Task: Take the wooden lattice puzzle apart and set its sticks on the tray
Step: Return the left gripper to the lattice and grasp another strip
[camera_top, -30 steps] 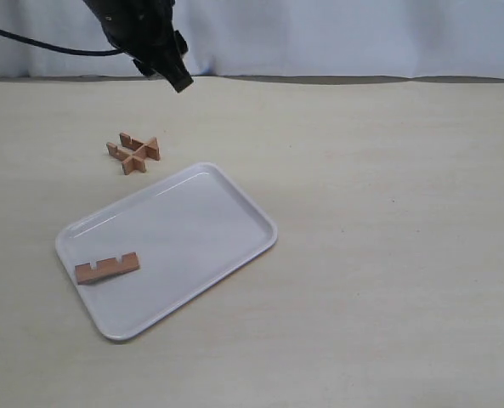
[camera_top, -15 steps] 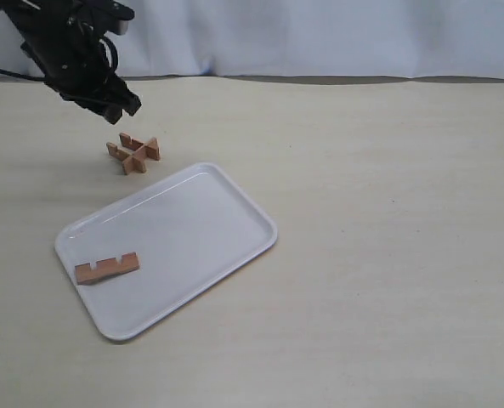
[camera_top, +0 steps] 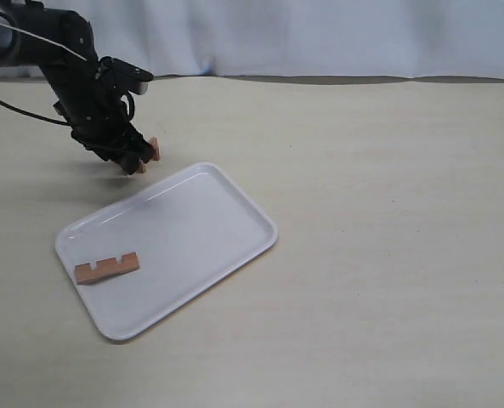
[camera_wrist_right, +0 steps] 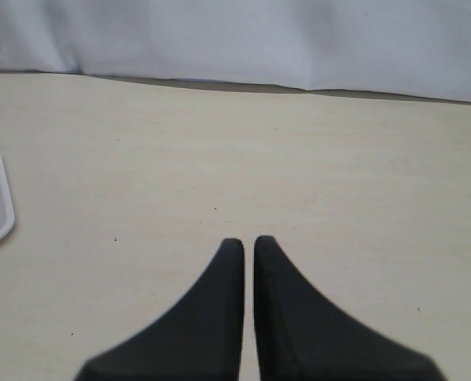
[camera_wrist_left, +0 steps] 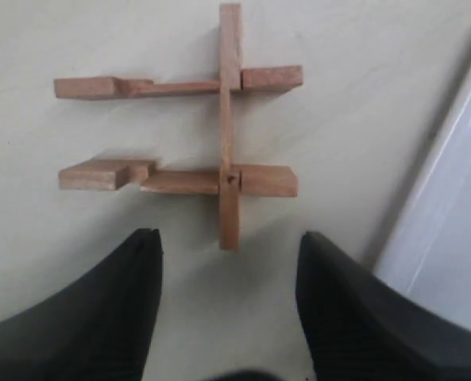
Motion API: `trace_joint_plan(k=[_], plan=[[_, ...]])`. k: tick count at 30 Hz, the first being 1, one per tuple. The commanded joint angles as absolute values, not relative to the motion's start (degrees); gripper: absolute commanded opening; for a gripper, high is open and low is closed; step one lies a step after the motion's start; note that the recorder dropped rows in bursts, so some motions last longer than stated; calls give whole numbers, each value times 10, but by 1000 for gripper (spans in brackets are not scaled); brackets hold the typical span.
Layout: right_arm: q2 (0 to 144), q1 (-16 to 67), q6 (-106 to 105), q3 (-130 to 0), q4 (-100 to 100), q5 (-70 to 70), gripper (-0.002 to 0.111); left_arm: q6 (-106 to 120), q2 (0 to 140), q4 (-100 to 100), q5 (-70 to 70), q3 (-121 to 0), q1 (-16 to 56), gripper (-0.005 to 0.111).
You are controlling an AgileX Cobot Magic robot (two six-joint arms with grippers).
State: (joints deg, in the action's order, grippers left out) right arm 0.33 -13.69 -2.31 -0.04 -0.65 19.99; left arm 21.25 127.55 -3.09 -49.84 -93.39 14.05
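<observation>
Upper left: left gripper (camera_wrist_left: 229, 255) spread, empty, above puzzle (camera_wrist_left: 179, 179) | right gripper (camera_wrist_right: 248, 243) closed | next: straddle lone cross stick (camera_wrist_left: 229, 79), pinch squarely, lift straight from notches toward tray (camera_top: 226, 238)

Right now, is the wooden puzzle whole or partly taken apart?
Partly apart. The puzzle has only three sticks crossed, on the table; a fourth stick lies alone on the tray.

Left gripper (camera_wrist_left: 229, 255) spread wide (tips down); right gripper (camera_wrist_right: 249, 242) seemingly closed
</observation>
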Motion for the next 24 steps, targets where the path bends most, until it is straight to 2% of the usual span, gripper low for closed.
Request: trace_joint_plan(k=[1,3,15,24], plan=[[0,-139,-21,0,-7,198,4,214,1276,-36,-478,-933,140,50],[0,-139,-21,0,-7,198,4,214,1280,-36,-470,-933,140,48],[0,-139,-21,0,-7,198,4,213,1301,-36,-468,-934,140,1],[0,-139,-21,0,-7,198,4,213,1247,-36,-483,-934,140,0]])
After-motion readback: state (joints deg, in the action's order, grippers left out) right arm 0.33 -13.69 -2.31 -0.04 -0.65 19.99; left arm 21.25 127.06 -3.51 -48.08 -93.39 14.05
